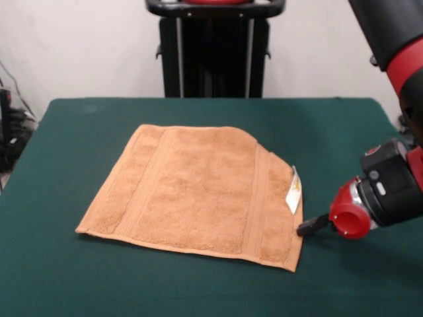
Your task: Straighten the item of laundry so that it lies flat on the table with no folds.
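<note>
The tan-orange towel (198, 191) lies spread on the dark green table (79, 284), a little left of the middle. Border bands run near its left and right ends. Its far right corner ends in a slanted edge, as if turned under. A small white tag (294, 191) sticks out at the right edge. My gripper (310, 226) comes in low from the right on the red and black arm. Its dark tip is just beside the towel's right edge, below the tag, close to the table. I cannot tell whether it touches the towel.
A black stand (215, 53) stands behind the table's far edge. The arm's bulky wrist (386, 195) hangs over the table's right side. Cables (10, 132) lie off the table at the left.
</note>
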`<act>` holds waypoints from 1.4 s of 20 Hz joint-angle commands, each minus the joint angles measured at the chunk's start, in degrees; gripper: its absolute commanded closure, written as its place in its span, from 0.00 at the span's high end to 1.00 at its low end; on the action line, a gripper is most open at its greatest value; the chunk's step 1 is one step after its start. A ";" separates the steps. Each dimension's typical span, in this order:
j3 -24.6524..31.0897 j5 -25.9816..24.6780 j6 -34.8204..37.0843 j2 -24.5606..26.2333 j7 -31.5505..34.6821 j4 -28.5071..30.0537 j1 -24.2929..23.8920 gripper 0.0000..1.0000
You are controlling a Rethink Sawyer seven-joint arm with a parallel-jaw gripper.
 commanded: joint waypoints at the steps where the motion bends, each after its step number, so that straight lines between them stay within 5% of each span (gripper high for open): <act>1: 7.97 5.18 -3.30 -0.10 3.28 2.68 1.99 0.00; 11: 9.21 7.46 -5.93 -1.61 2.08 5.22 1.20 0.00; 28: 8.68 9.28 1.93 1.02 0.14 4.36 0.99 0.00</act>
